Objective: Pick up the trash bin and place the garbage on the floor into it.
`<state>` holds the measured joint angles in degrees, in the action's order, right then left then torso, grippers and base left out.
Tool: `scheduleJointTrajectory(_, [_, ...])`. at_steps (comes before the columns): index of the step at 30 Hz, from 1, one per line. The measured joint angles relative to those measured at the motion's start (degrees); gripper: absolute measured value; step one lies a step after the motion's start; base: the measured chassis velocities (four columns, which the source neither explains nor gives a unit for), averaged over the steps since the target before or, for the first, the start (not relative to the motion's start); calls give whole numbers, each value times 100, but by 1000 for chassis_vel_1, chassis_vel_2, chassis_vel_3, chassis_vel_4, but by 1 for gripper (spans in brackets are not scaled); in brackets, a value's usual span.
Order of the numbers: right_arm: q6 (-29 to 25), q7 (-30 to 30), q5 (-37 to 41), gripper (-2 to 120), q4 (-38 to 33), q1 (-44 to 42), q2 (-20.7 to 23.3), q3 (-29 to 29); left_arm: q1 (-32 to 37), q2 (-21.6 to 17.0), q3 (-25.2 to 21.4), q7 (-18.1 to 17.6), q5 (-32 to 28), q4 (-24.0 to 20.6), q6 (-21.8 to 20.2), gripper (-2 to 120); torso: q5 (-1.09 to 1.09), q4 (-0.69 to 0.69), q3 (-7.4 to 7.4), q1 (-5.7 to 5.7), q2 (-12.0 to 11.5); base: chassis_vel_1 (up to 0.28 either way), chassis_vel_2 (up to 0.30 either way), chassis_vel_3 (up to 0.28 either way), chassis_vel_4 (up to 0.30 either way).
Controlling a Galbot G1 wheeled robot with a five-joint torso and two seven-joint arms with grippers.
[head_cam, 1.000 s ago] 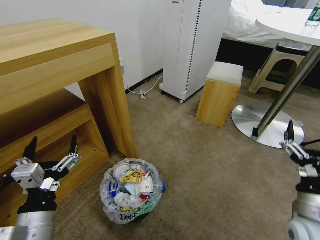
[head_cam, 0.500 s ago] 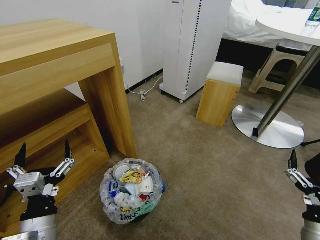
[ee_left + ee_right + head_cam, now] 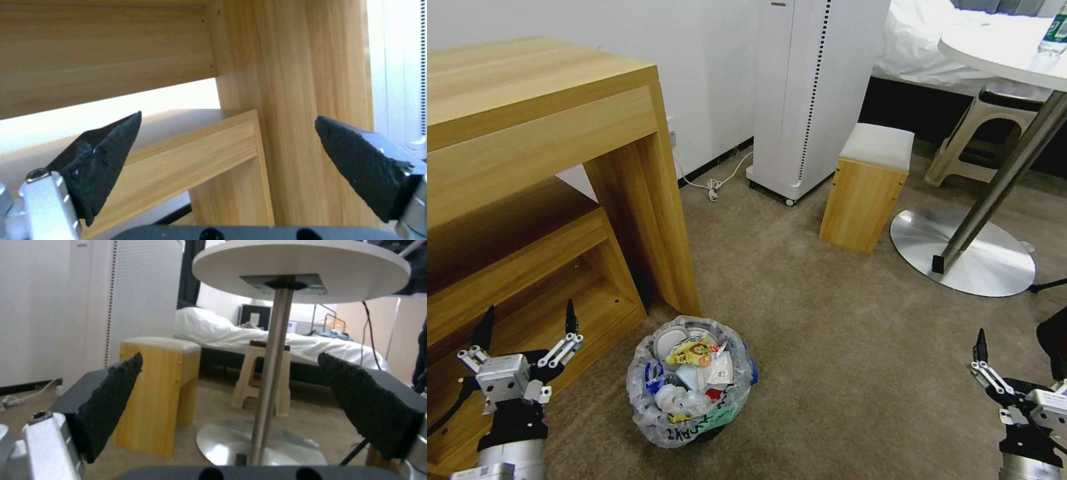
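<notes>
The left hand hangs low on the robot's left side, in front of the bottom shelf of the wooden desk. Its two black fingers are spread wide apart, and there is nothing between them. In the left wrist view you can see mostly wood past the fingertips.

The right hand hangs low on the robot's right side, over bare floor. Its fingers are wide apart too, and it holds nothing. Past them stand a small wooden stool and the round table on its shiny metal pole.

Between the two hands, nearer the left one, the trash bin sits on the floor, just beside the desk's leg. Neither hand touches it. The bin stands up straight, and its crinkly bag is folded over the rim.

The garbage is inside the bin. It is piled up almost to the top: a yellow wrapper, white bits, something blue and something red. The carpet around the bin looks clean, with no litter that I can see.

So I think the job is done, or very nearly. The litter is in, the bin is set down, and both hands are free. Nothing seems left to pick up here.
</notes>
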<state>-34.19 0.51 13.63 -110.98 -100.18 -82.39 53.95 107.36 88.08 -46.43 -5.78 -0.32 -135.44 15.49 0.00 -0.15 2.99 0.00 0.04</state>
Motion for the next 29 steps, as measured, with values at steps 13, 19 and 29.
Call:
scheduleJointTrajectory(13, [106,0,37,100,-97,95,73,-31,-2,20,83,-299,6,7,-149,100,0,0,0,0,0,0,0,0,0])
scheduleJointTrajectory(19, [110,-2,39,100,-97,98,74,-32,-2,19,84,-299,6,8,-152,100,0,0,0,0,0,0,0,0,0])
scheduleJointTrajectory(29, [114,-5,43,100,-97,99,74,-32,0,16,84,-299,5,7,-156,100,0,0,0,0,0,0,0,0,0])
